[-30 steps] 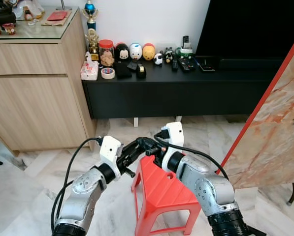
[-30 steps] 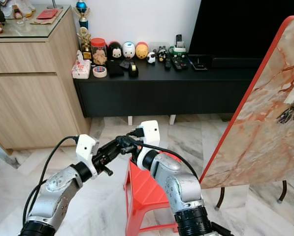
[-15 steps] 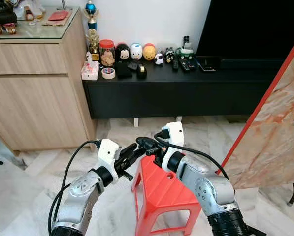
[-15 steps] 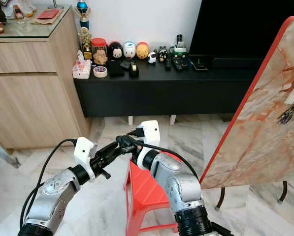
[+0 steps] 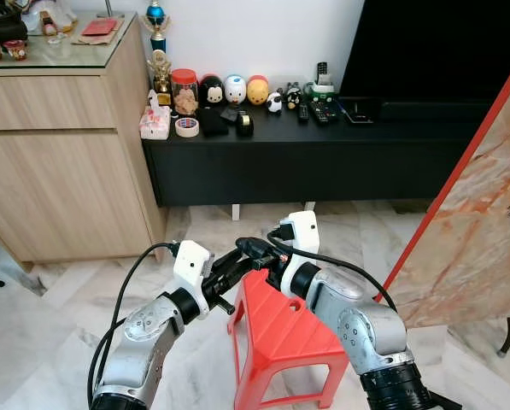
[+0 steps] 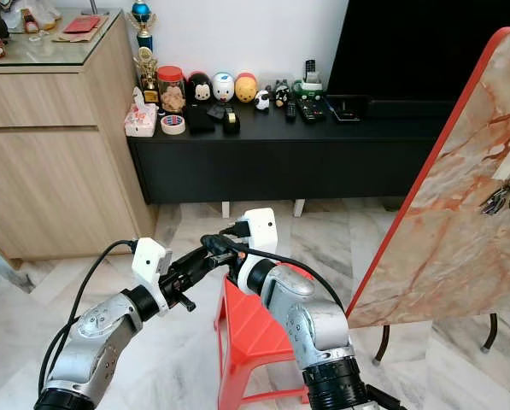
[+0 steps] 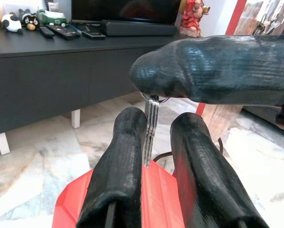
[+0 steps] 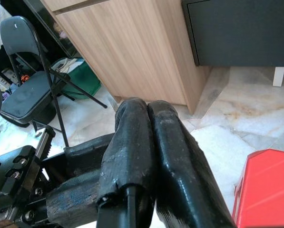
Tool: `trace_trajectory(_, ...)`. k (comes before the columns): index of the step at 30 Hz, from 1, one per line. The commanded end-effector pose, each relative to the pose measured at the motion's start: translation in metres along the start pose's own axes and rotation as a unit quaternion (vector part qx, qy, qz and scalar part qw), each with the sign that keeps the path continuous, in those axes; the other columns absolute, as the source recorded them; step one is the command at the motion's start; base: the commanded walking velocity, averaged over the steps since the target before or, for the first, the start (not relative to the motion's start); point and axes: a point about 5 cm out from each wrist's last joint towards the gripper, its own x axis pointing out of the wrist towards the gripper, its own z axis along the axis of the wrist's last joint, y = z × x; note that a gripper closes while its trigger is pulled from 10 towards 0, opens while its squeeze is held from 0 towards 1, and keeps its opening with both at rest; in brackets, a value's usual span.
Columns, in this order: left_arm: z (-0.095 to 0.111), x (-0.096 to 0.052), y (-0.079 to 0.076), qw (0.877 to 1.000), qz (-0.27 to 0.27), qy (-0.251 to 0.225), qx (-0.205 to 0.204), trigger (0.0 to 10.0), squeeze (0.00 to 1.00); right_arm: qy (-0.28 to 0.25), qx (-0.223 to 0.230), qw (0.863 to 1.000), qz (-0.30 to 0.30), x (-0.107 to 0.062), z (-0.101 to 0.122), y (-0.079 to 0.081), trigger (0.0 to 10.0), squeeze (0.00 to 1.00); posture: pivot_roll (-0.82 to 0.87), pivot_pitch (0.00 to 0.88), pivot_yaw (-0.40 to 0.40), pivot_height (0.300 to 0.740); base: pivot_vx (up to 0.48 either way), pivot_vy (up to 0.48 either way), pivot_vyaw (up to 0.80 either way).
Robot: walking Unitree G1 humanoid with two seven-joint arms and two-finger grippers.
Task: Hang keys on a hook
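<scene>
My right gripper (image 5: 244, 248) pinches the keys (image 7: 151, 124) with fingers pressed together, and they dangle between the parted fingers (image 7: 120, 164) of my left gripper (image 5: 231, 266), above the red stool (image 5: 280, 333). The marble board (image 6: 460, 196) stands well apart, right.

Red stool (image 5: 280, 329) showing plain. Claw fingers (image 7: 120, 161) showing matte black; arms silver. Keys (image 7: 151, 118) reading metallic grey. Tilted board (image 6: 460, 196) showing orange-veined marble pattern, red edge. Low counter (image 5: 323, 162) black; cabinet (image 5: 58, 154) light woodgrain; floor (image 5: 41, 325) pale veined marble.
</scene>
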Motion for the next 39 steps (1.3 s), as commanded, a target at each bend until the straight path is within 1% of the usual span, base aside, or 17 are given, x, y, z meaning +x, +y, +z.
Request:
trace_trajectory(1, 0.0054, 0.0048, -0.0052, 1.000, -0.016, -0.010, -0.002, 10.0, 0.00, -0.007, -0.002, 1.000, -0.001, 0.0017, 0.0049, -0.0002, 10.0, 0.00, 0.12, 0.015, -0.082, 0.740, 0.000, 0.000, 0.00)
trace_trajectory(9, 0.0055, 0.0077, -0.0070, 1.000, -0.017, -0.012, -0.004, 10.0, 0.00, -0.008, -0.001, 1.000, 0.000, 0.0020, 0.0051, 0.0000, 10.0, 0.00, 0.12, 0.015, -0.082, 0.740, 0.000, 0.000, 0.00)
trace_trajectory(12, 0.0053, 0.0095, -0.0087, 1.000, -0.020, -0.012, -0.006, 9.8, 0.00, -0.008, -0.001, 1.000, 0.000, 0.0021, 0.0053, 0.0003, 10.0, 0.00, 0.12, 0.015, -0.082, 0.740, 0.000, 0.000, 0.00)
trace_trajectory(13, 0.0051, 0.0100, -0.0088, 1.000, -0.019, -0.012, -0.005, 8.7, 0.00, -0.008, 0.000, 1.000, 0.000, 0.0021, 0.0052, 0.0002, 10.0, 0.00, 0.12, 0.015, -0.082, 0.740, 0.000, 0.000, 0.00)
trace_trajectory(15, 0.0051, 0.0103, -0.0089, 1.000, -0.019, -0.012, -0.005, 8.6, 0.00, -0.008, 0.000, 1.000, 0.000, 0.0020, 0.0052, 0.0002, 10.0, 0.00, 0.12, 0.015, -0.082, 0.740, 0.000, 0.000, 0.00)
trace_trajectory(16, 0.0048, 0.0104, -0.0089, 1.000, -0.018, -0.011, -0.004, 9.0, 0.00, -0.008, 0.000, 1.000, 0.000, 0.0020, 0.0050, 0.0002, 10.0, 0.00, 0.12, 0.015, -0.082, 0.740, 0.000, 0.000, 0.00)
trace_trajectory(17, 0.0048, 0.0104, -0.0089, 1.000, -0.018, -0.011, -0.004, 9.0, 0.00, -0.008, 0.000, 1.000, 0.000, 0.0020, 0.0050, 0.0002, 10.0, 0.00, 0.12, 0.015, -0.082, 0.740, 0.000, 0.000, 0.00)
trace_trajectory(19, 0.0041, 0.0107, -0.0088, 1.000, -0.015, -0.009, -0.003, 10.0, 0.00, -0.008, 0.000, 1.000, 0.000, 0.0020, 0.0049, 0.0003, 10.0, 0.00, 0.12, 0.016, -0.081, 0.740, 0.000, 0.000, 0.00)
trace_trajectory(28, 0.0022, 0.0134, -0.0062, 1.000, 0.008, -0.005, 0.009, 10.0, 0.00, -0.009, 0.001, 1.000, 0.000, 0.0024, 0.0051, 0.0002, 10.0, 0.00, 0.12, 0.016, -0.083, 0.740, 0.000, 0.000, 0.00)
trace_trajectory(29, 0.0024, 0.0135, -0.0060, 1.000, 0.010, -0.006, 0.010, 9.3, 0.00, -0.009, 0.001, 1.000, 0.000, 0.0024, 0.0051, 0.0002, 10.0, 0.00, 0.12, 0.016, -0.083, 0.740, 0.000, 0.000, 0.00)
trace_trajectory(32, 0.0026, 0.0137, -0.0057, 1.000, 0.011, -0.007, 0.011, 9.7, 0.00, -0.009, 0.001, 1.000, 0.000, 0.0024, 0.0050, 0.0001, 10.0, 0.00, 0.12, 0.016, -0.083, 0.740, 0.000, 0.000, 0.00)
trace_trajectory(33, 0.0028, 0.0139, -0.0056, 1.000, 0.012, -0.008, 0.011, 7.8, 0.00, -0.009, 0.002, 1.000, 0.000, 0.0025, 0.0050, 0.0001, 10.0, 0.00, 0.12, 0.016, -0.082, 0.740, 0.000, 0.000, 0.00)
trace_trajectory(34, 0.0030, 0.0139, -0.0055, 1.000, 0.012, -0.008, 0.011, 7.6, 0.00, -0.009, 0.002, 1.000, 0.000, 0.0025, 0.0051, 0.0000, 10.0, 0.00, 0.12, 0.016, -0.082, 0.740, 0.000, 0.000, 0.00)
trace_trajectory(35, 0.0031, 0.0139, -0.0053, 1.000, 0.013, -0.009, 0.012, 8.1, 0.00, -0.009, 0.002, 1.000, 0.000, 0.0026, 0.0051, 0.0000, 10.0, 0.00, 0.12, 0.016, -0.082, 0.740, 0.000, 0.000, 0.00)
trace_trajectory(36, 0.0031, 0.0139, -0.0053, 1.000, 0.013, -0.009, 0.012, 8.1, 0.00, -0.009, 0.002, 1.000, 0.000, 0.0026, 0.0051, 0.0000, 10.0, 0.00, 0.12, 0.016, -0.082, 0.740, 0.000, 0.000, 0.00)
trace_trajectory(37, 0.0032, 0.0138, -0.0051, 1.000, 0.013, -0.009, 0.011, 8.4, 0.00, -0.009, 0.002, 1.000, 0.000, 0.0026, 0.0051, 0.0000, 10.0, 0.00, 0.12, 0.016, -0.082, 0.740, 0.000, 0.000, 0.00)
trace_trajectory(39, 0.0031, 0.0131, -0.0045, 1.000, 0.014, -0.009, 0.011, 9.4, 0.00, -0.009, 0.002, 1.000, 0.000, 0.0026, 0.0051, 0.0000, 10.0, 0.00, 0.12, 0.016, -0.082, 0.740, 0.000, 0.000, 0.00)
